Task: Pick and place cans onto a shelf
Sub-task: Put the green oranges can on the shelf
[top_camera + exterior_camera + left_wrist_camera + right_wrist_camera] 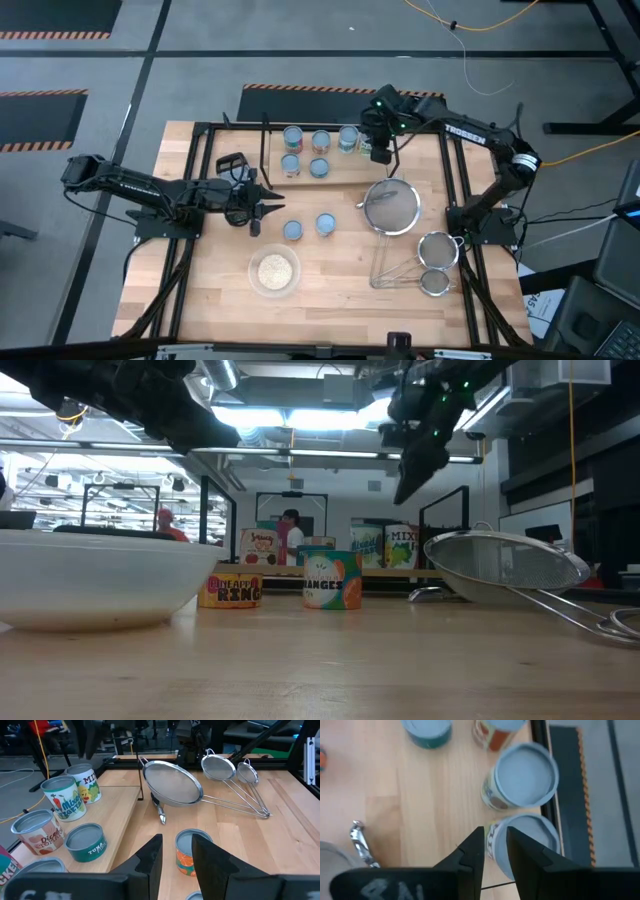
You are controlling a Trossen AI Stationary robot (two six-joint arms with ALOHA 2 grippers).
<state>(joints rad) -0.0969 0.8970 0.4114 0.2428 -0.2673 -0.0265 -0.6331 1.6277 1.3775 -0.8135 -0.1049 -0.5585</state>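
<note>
I'm looking down on the wooden surface (330, 290), which is carrying everything. The shelf (330, 150) is lying along its far edge, a pale board in a thin black frame. Five cans are standing on it: three in the back row (320, 139) and two nearer ones (305, 167), with a sixth showing under the right tool in the right wrist view (527, 840).

The big strainer (391, 205) is lying right of centre, its handle reaching toward the front edge, with two smaller strainers (437, 262) near the right edge. A white bowl of pale grains (274, 271) is sitting toward the front, left of centre.

Two loose cans (309, 227) are standing side by side in the middle of the surface, between the bowl and the shelf; the orange-labelled one (192, 852) is showing just ahead of my left tool.

My left tool (268, 208) is hovering beside those two cans, its fingers standing a narrow gap apart and holding nothing.

My right tool (381, 152) is hanging above the right end of the shelf, over the endmost can, its fingers (470, 852) slightly parted with nothing between them.
</note>
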